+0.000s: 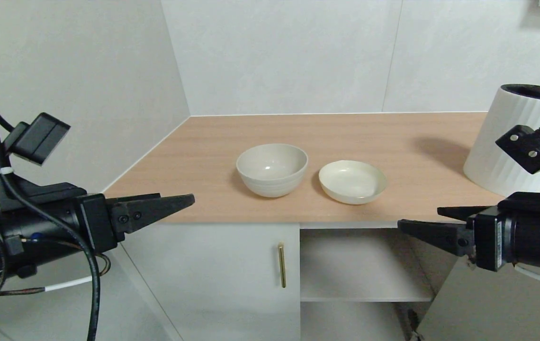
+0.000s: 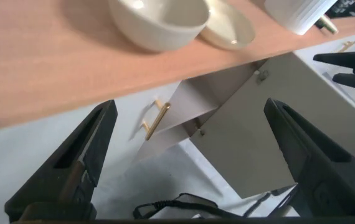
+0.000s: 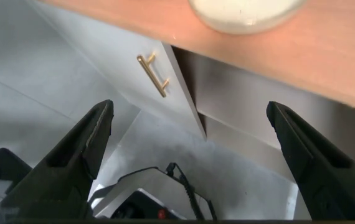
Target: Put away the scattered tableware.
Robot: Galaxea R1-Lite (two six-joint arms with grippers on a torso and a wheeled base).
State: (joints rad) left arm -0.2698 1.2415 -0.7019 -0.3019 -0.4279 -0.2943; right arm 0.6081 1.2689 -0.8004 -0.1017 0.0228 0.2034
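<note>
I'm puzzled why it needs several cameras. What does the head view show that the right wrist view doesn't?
Head view, not the wrist: the deep bowl and the white ribbed container. Right wrist view, not the head: a close look down past the counter edge to the floor, framed by the right gripper's open fingers. Both: the shallow bowl, the brass handle on the closed door, and the open compartment beside it.

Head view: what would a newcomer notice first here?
Two pale bowls sit side by side on the wooden countertop, the deeper bowl left of the shallow bowl. Under the shallow one the cabinet stands open, and the left gripper and the right gripper hang open before the counter's edge.
</note>
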